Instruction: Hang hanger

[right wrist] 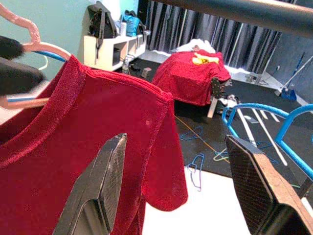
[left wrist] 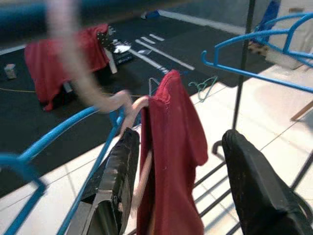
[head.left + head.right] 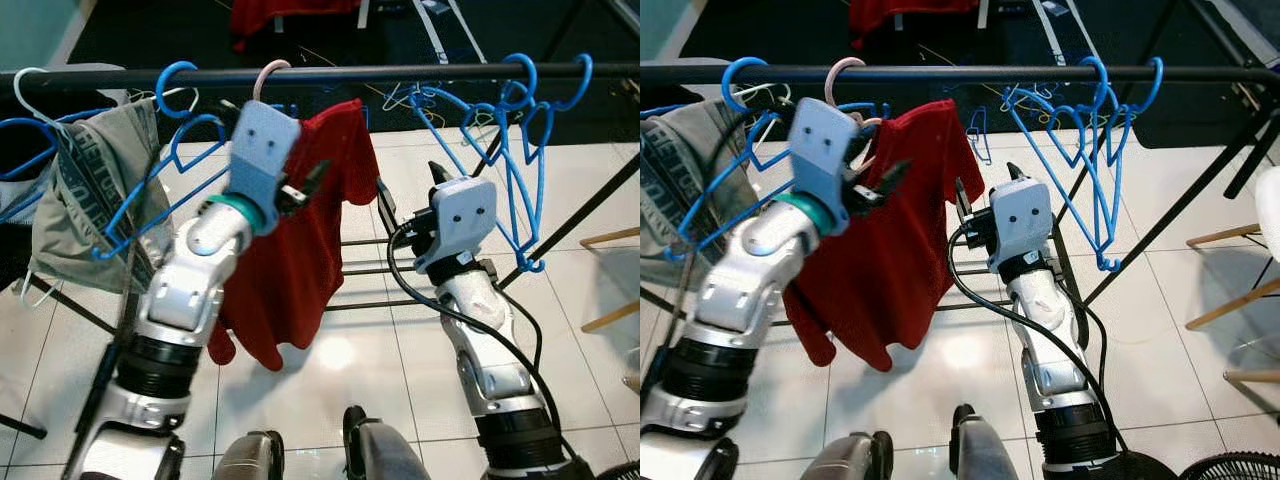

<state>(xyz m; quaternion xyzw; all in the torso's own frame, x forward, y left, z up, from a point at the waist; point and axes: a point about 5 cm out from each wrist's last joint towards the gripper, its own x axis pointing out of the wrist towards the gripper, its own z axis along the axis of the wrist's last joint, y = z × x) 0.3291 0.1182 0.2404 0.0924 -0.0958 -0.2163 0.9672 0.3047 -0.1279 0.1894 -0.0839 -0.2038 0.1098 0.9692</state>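
The pink hanger [image 3: 268, 76] carrying the red T-shirt [image 3: 300, 240] hooks over the black rail [image 3: 400, 72], the left gripper [image 2: 178, 161] spread wide around its shoulder, the right gripper [image 1: 181, 186] open beside the shirt

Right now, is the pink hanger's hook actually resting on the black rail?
Touching. The left eye view shows the pink hanger's hook curving over the black rail, no gap between them.

The right gripper [image 1: 178, 188] has its two black fingers [image 1: 100, 191] spread wide apart, holding nothing. Just beyond them a red shirt [image 1: 98, 147] hangs on a pink hanger [image 1: 29, 46]. A dark rail [image 1: 244, 12] runs overhead, and blue hangers [image 1: 264, 115] curve beside the far finger.
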